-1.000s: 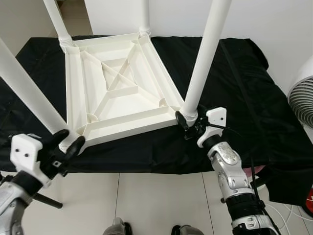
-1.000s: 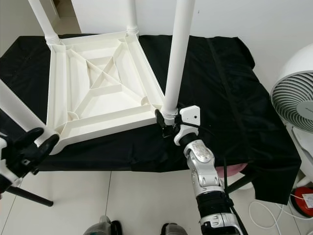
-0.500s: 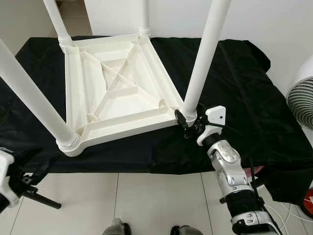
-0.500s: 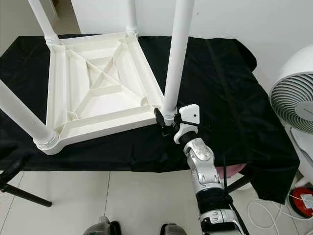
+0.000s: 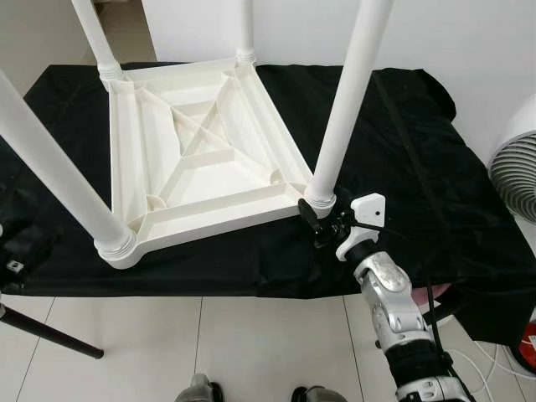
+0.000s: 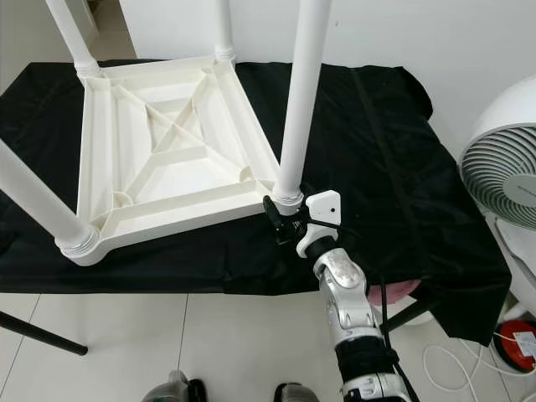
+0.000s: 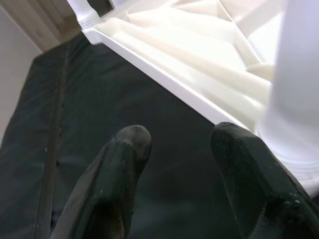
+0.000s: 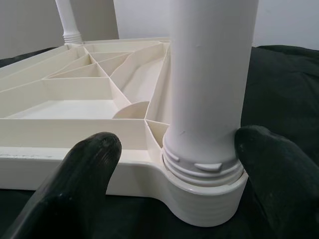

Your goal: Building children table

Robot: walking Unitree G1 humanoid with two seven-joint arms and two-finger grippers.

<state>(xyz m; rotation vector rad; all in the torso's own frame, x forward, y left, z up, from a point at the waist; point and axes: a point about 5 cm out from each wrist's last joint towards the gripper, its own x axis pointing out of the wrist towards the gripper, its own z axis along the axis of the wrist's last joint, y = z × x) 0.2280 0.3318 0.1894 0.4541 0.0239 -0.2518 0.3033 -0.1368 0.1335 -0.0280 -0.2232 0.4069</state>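
My table [image 5: 197, 159] lies upside down on the black cloth [image 5: 402, 151], white ribbed underside up, all four legs standing in their corner sockets. I have my right gripper [image 6: 283, 224] at the base of the near right leg [image 6: 297, 100], fingers [image 8: 92, 164] spread either side of the threaded collar, one touching it, gripping nothing. My left gripper [image 7: 182, 144] is released too, near the near left leg [image 5: 50, 163]. My worry: that collar shows thread, so the leg may not be fully seated; nudging it could tilt it, or slide the table on the cloth.
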